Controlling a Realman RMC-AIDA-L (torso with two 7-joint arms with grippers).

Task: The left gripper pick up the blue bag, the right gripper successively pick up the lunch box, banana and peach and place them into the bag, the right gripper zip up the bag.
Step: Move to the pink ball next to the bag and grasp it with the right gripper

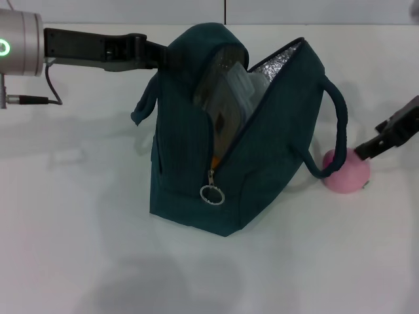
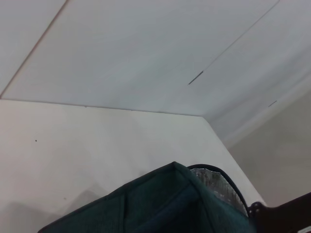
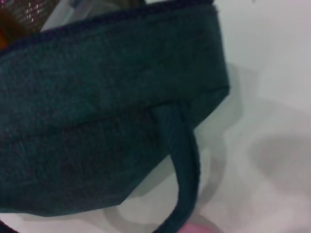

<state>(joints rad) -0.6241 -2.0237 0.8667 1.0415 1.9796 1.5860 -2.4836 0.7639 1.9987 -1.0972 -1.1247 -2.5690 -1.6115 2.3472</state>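
Gaping fabric blue bag (image 1: 196, 190), foil lining, round peach (image 1: 347, 173)

No text, label, brand, number or sign can be read on anything shown in the three views.

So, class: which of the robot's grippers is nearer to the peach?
Right. The right gripper is touching or almost touching the peach, on the table beside the blue bag. The left gripper is across the bag, at its top edge.

blue bag (image 2: 160, 204) rim (foil lining showing), white table (image 2: 87, 145)
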